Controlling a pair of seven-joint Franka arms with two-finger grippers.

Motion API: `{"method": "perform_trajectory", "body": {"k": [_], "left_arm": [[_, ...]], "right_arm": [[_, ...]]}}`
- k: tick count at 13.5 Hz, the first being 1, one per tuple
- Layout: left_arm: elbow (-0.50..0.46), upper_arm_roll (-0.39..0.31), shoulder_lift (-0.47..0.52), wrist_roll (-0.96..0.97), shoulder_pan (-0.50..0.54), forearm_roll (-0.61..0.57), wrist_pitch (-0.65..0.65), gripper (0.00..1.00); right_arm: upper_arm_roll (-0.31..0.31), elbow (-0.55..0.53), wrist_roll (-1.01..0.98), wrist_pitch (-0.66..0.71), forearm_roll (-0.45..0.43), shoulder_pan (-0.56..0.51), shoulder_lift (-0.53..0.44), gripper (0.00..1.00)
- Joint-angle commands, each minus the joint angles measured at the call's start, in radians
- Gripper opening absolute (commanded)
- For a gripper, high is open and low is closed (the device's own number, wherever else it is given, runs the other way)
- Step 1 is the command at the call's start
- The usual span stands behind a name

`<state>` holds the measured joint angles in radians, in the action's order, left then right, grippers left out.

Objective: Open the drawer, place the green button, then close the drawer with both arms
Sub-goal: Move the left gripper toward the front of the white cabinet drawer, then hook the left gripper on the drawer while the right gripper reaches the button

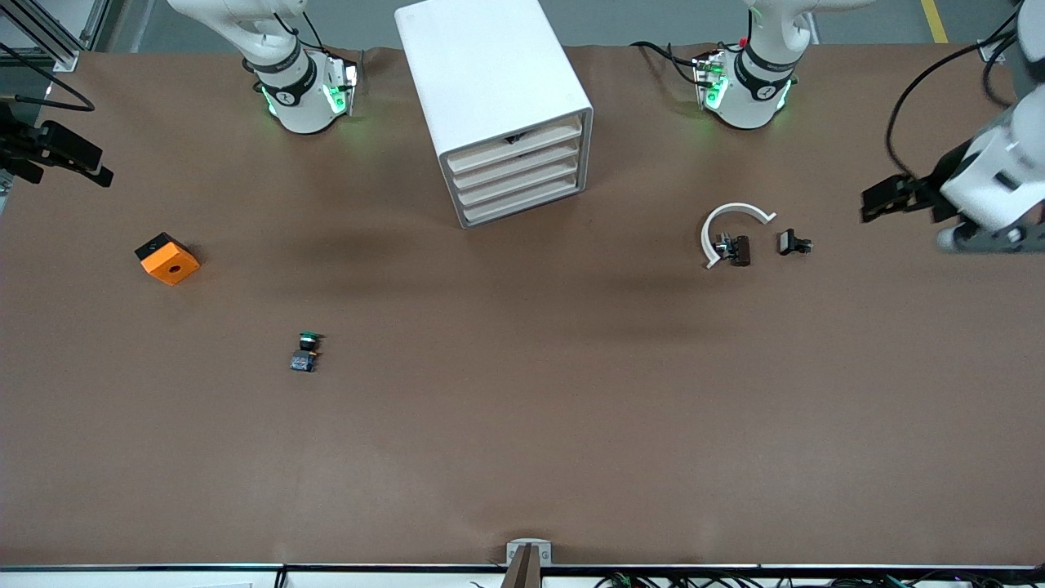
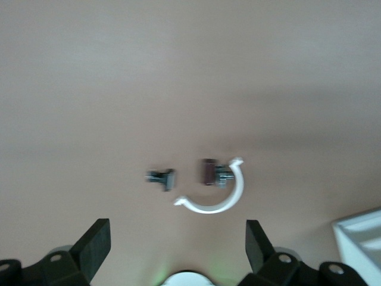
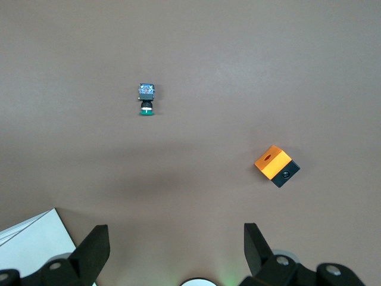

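Observation:
The button (image 1: 304,351), with a green cap and a blue base, lies on the brown table toward the right arm's end; it also shows as the button (image 3: 146,99) in the right wrist view. The white cabinet (image 1: 490,82) stands between the arm bases, and each drawer (image 1: 518,175) of its stack is shut. My right gripper (image 1: 90,163) hangs open over the table's edge at its own end, holding nothing; the right gripper (image 3: 175,241) looks down at the button and the orange cube. My left gripper (image 1: 878,202) is open and empty too, and the left gripper (image 2: 177,238) hovers near a white arc.
An orange cube (image 1: 167,259) with a hole lies beside the right gripper's end; it appears as the cube (image 3: 276,165) in the wrist view. A white arc (image 1: 731,229) and two small dark parts (image 1: 793,243) lie toward the left arm's end.

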<state>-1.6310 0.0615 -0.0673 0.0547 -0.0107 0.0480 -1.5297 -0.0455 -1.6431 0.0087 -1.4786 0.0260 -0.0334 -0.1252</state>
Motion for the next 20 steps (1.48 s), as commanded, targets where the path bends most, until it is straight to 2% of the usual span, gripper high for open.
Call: {"method": "perform_trajectory", "body": {"k": [1,3,7,10,12,14,16,19,20], "left_arm": [[0.02,0.003,-0.123,0.072,-0.011,0.07,-0.049,1.0],[0.02,0.003,-0.184,0.167,-0.054,0.073,-0.064,1.0],[0.026,0.012,-0.313,0.642,-0.187,0.167,-0.133,1.0],[0.031,0.011,-0.425,0.923,-0.303,0.187,-0.226,1.0],[0.033,0.011,-0.491,1.129,-0.337,0.274,-0.245,1.0],[0.051,0.011,-0.544,1.294,-0.367,0.335,-0.256,1.0],[0.098,0.009,-0.635,1.59,-0.37,0.482,-0.254,1.0],[0.111,0.003,-0.671,1.723,-0.468,0.486,-0.253,1.0],[0.102,0.004,-0.672,1.772,-0.468,0.493,-0.235,1.0]], "right_arm": [[0.003,-0.017,0.001,0.0,0.011,-0.003,-0.022,1.0],[0.003,-0.012,-0.001,0.0,0.009,-0.003,-0.021,1.0],[0.001,0.026,-0.01,0.001,0.003,-0.005,-0.005,1.0],[0.001,0.025,-0.009,-0.002,-0.001,-0.011,0.085,1.0],[0.0,0.052,-0.015,-0.003,0.006,-0.019,0.211,1.0],[-0.002,0.069,-0.018,-0.022,-0.011,-0.026,0.24,1.0],[-0.001,0.085,-0.019,-0.055,-0.049,-0.02,0.276,1.0],[0.003,0.056,-0.003,-0.145,-0.037,-0.005,0.305,1.0],[0.004,0.03,0.022,-0.19,-0.034,0.007,0.315,1.0]]}}
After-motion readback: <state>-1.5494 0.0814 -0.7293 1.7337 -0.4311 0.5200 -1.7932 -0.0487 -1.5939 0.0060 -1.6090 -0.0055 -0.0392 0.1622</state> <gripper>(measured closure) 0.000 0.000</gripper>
